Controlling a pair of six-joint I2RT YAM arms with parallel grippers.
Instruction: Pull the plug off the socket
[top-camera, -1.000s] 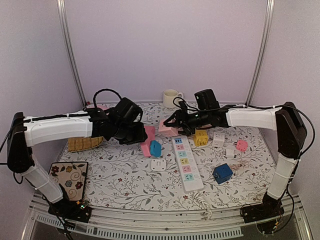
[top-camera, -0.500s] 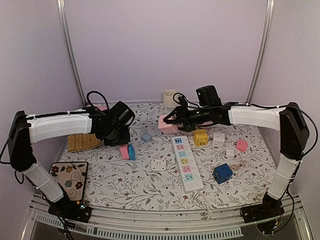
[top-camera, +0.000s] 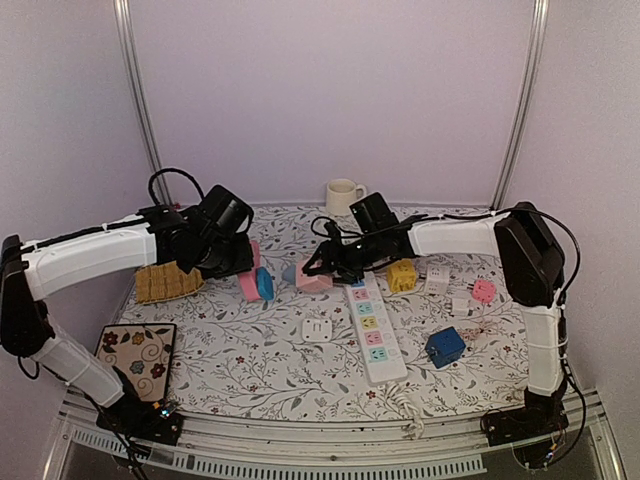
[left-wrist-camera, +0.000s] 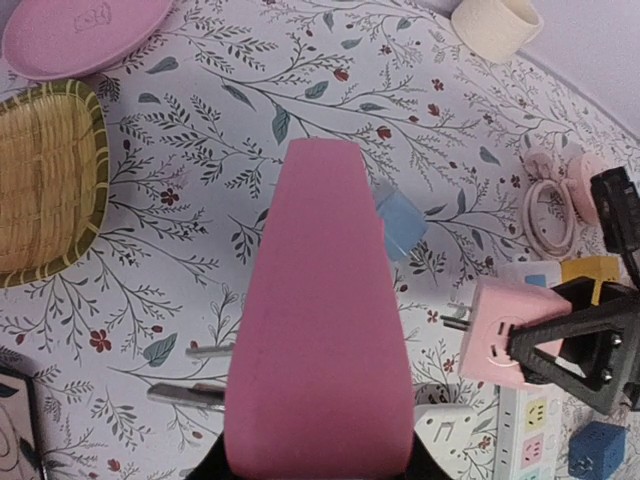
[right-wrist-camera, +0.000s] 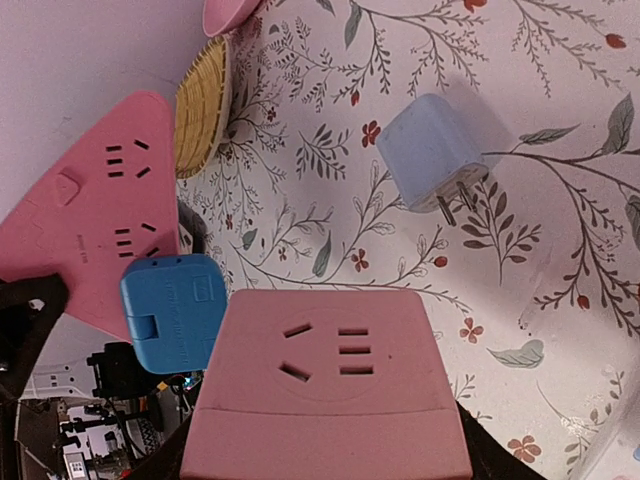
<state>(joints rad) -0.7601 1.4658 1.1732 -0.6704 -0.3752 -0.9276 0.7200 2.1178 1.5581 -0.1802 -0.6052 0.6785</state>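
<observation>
Jaws of the left gripper (top-camera: 238, 266) are closed tight on the pink socket (left-wrist-camera: 320, 330), a tapered block held over the floral table (top-camera: 250, 365) near the wicker basket (left-wrist-camera: 45, 190). The blue plug (right-wrist-camera: 175, 310) sits seated in that socket's face, at the end pointing toward the right arm. The right gripper (top-camera: 324, 268) is clamped on a pink cube adapter (right-wrist-camera: 325, 395) and holds it just beside the blue plug; whether the two touch cannot be told. Between the grippers a pale blue plug (right-wrist-camera: 440, 165) lies loose on the table, prongs bare, and a white power strip (top-camera: 370, 330) lies near the right gripper
</observation>
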